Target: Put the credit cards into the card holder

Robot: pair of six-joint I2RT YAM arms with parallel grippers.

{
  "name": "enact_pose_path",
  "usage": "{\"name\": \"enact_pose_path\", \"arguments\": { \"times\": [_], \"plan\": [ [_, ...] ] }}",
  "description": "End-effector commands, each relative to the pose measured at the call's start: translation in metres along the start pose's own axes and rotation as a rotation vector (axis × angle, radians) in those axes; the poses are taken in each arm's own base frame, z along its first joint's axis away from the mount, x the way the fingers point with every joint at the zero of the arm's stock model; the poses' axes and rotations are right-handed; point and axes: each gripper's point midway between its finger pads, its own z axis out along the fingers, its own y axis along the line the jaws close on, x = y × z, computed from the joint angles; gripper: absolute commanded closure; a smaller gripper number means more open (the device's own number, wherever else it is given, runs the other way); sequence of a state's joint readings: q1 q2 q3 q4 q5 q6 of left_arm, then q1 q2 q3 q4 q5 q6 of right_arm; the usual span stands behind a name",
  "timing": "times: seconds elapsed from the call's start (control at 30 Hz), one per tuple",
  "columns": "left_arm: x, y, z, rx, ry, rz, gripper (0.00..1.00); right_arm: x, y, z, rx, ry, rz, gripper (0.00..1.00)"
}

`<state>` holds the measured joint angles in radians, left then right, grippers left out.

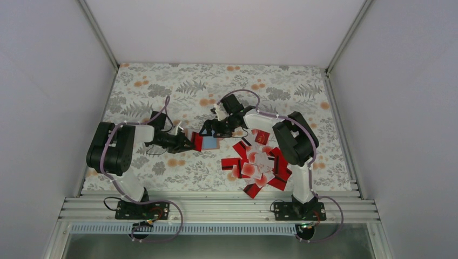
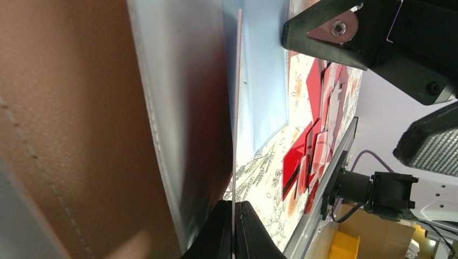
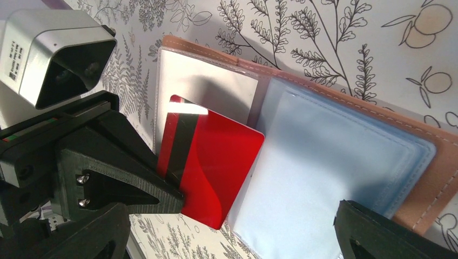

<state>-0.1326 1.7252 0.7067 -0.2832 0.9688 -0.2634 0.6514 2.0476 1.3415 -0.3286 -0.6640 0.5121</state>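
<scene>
Currently left tool pinches one red credit card by its end, skewed across the clear pocket of the open card holder, mid-surface. Right tool hangs wide over the holder, gripping nothing. Risks: the skewed corner catches the pocket seam and the card bows; holder looks unpinned, so a push slides it. Remaining cards piled near right base.
</scene>
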Motion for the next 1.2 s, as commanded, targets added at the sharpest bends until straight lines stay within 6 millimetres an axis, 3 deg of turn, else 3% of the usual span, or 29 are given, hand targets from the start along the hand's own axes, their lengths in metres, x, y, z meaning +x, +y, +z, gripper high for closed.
{"name": "enact_pose_path", "arguments": {
  "times": [0.0, 0.3, 1.17],
  "plan": [
    [0.000, -0.001, -0.002, 0.001, 0.006, 0.028, 0.98, 0.012, -0.019, -0.002, 0.053, 0.026, 0.026, 0.04],
    [0.002, 0.000, -0.001, 0.007, 0.016, 0.024, 0.98, 0.014, -0.020, -0.001, 0.048, 0.033, 0.022, 0.04],
    [-0.021, -0.001, 0.007, 0.042, 0.005, 0.019, 0.98, 0.015, -0.025, -0.002, 0.045, 0.044, 0.022, 0.04]
  ]
}}
